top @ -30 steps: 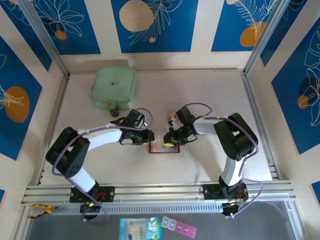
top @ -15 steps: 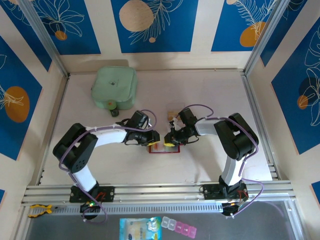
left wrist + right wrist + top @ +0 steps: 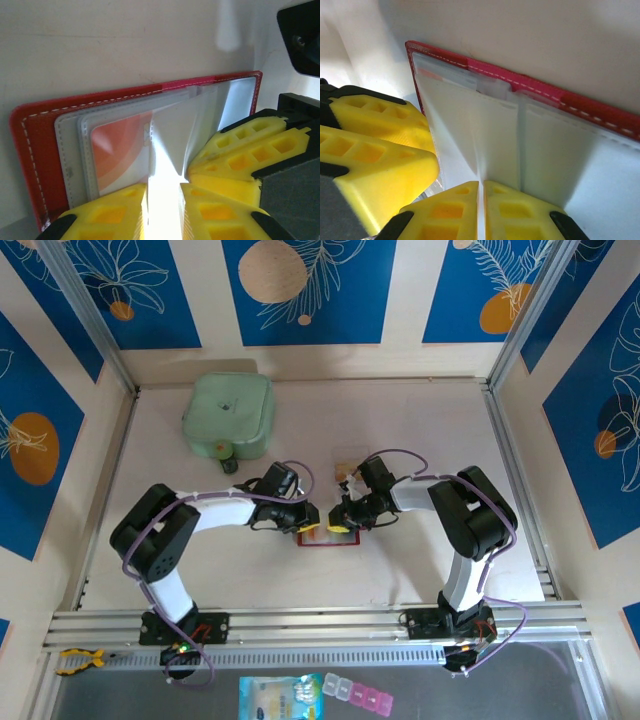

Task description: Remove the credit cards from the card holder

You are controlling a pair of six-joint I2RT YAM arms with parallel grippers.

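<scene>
From above, the red card holder lies open between the arms, with the left gripper and right gripper both down on it. The left wrist view shows its fingers narrowed on a pale inner leaf, beside a pocketed credit card bearing an orange-red patch and no legible writing. In the right wrist view the fingers pinch another leaf almost shut; this looks like spreading the pockets, and next comes gripping the card's edge.

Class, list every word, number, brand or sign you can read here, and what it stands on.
None can be read.
On the mint-green case: small dark mark, too small to read.
On the blue and white packet: print too small to read.
On the credit card in the card holder: orange pattern, no letters legible.
</scene>
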